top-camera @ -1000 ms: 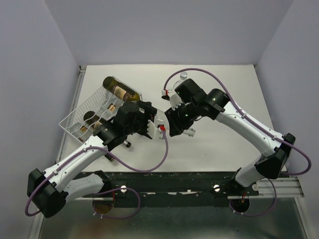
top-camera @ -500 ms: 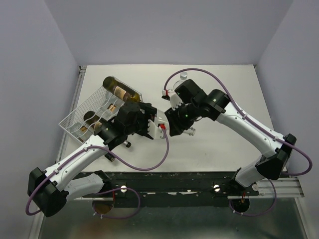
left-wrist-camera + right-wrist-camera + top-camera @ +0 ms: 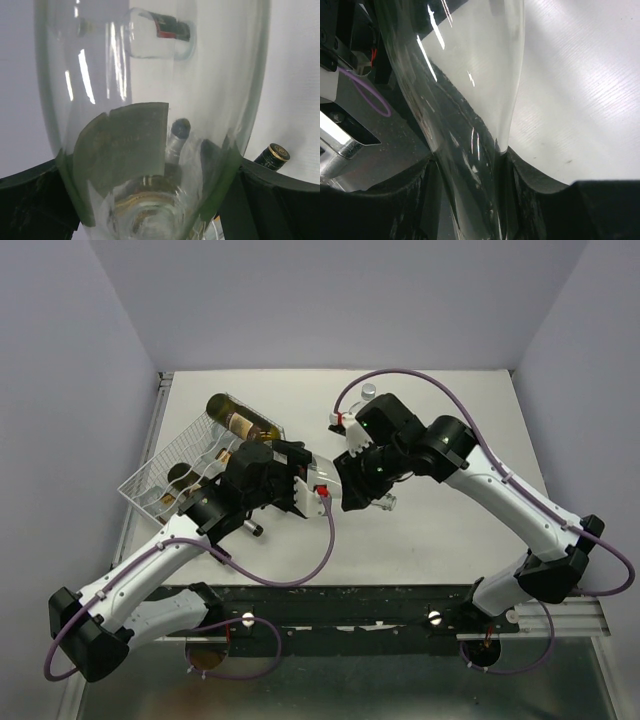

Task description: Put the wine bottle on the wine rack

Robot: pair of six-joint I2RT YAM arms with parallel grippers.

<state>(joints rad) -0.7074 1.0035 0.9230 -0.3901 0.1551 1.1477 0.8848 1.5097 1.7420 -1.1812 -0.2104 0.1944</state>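
A clear glass wine bottle [image 3: 150, 75] fills the left wrist view, its wide body between the open black jaws of my left gripper [image 3: 150, 200]. My right gripper [image 3: 470, 170] is shut on the same bottle [image 3: 470, 60] where it narrows toward the neck. In the top view both grippers, left [image 3: 312, 490] and right [image 3: 348, 490], meet at the table's middle and hide most of the bottle; only a clear end [image 3: 382, 503] shows. The white wire wine rack [image 3: 150, 485] lies to the left, tilted, with an olive bottle [image 3: 240, 421] and a darker one on it.
A dark bottle neck with a gold cap [image 3: 274, 154] [image 3: 256, 530] lies on the table beside the left gripper, seen under the left arm in the top view. A silver-capped item [image 3: 369, 390] sits behind the right arm. Grey walls enclose the white table [image 3: 450, 540].
Both arms have shifted slightly, still joined at the clear bottle; the left wrist moved a little up and left, the right arm's elbow rose. The rack and its bottles have not moved.
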